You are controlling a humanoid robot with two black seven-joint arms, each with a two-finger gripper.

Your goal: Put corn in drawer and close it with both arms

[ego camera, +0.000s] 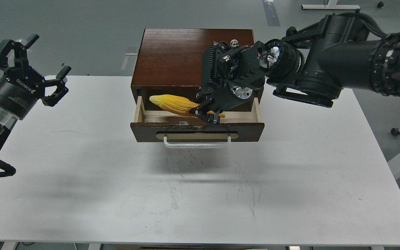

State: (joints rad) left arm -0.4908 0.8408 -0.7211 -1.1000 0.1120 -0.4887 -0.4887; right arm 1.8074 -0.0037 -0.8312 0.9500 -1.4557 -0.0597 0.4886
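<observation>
Fingers, right arm: the right fingers (207,114) are clenched around the thick end of the corn (173,103), pointing down into the open drawer (197,132).
Fingers, left arm: the left fingers (36,69) are spread and released, grasping nothing, raised over the left edge of the worktop (200,194), well apart from the cabinet (175,59).
Corn, place: it hangs in the right fingers above the drawer's pale wood interior, just behind the drawer front; whether it touches the drawer floor I cannot tell.
Corn, long axis: it runs nearly level, left to right across the drawer's width, tilted slightly with the held end lower.
Corn, pointing: the tapered tip points away from the right fingers, toward the left side wall of the drawer and a little upward.
Drawer: it is pulled out toward the viewer, its dark front directly below the right fingers.
Handle: the white bar handle (197,143) sits on a tan oval plate, just below the right fingers and untouched.
Cabinet: its reddish-brown top lies behind the right fingers, partly covered by the right wrist.
</observation>
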